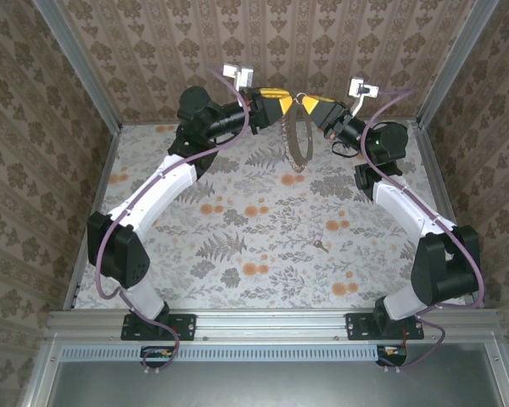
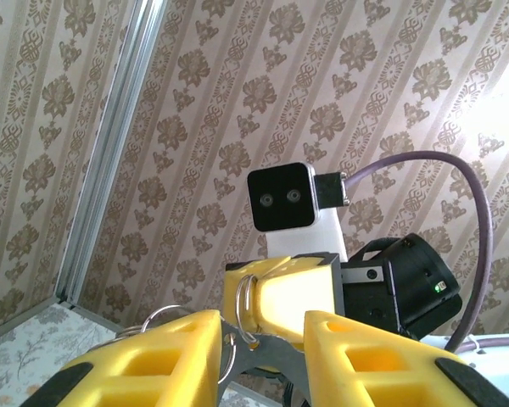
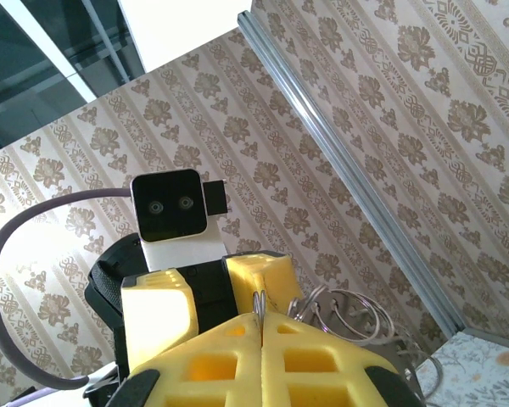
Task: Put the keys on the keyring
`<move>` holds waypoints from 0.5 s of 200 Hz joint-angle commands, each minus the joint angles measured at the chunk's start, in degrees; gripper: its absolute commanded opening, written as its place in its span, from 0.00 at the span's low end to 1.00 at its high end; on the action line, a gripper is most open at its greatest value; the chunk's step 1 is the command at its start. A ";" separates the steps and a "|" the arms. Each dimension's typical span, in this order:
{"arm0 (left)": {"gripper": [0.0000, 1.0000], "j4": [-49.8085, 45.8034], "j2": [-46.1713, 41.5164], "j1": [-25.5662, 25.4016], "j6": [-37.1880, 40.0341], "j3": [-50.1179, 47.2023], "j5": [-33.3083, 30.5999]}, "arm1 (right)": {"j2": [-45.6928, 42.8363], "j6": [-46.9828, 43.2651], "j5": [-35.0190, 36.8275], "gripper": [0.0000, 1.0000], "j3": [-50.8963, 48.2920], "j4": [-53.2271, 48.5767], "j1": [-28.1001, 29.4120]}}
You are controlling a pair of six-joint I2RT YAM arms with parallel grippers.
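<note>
The keyring (image 1: pixel 298 161) is pinched at its top by the right hand (image 3: pixel 261 326), jaws closed on a wire loop. The left hand (image 2: pixel 263 360) faces it with its jaws part-way apart around ring metal; whether they grip I cannot tell. The chain hangs beneath both, above the desk (image 1: pixel 195 280). The ring wants holding steady and pried apart before fetching. Two hands, one keyring and one key (image 1: pixel 320 246), which lies on the desk well apart from them.

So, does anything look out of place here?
Yes: the key lies alone on the table, while the right gripper holds the keyring up in the air, away from it.
</note>
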 commanded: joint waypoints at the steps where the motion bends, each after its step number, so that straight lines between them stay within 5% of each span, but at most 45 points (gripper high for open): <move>1: 0.33 5.07 -0.23 0.05 -2.41 -0.95 0.09 | 0.15 0.63 1.34 0.00 -0.19 4.07 0.02; 100: 0.34 3.05 -0.47 -0.42 -1.53 -0.98 1.29 | 0.41 0.33 1.26 0.00 -0.67 3.83 0.11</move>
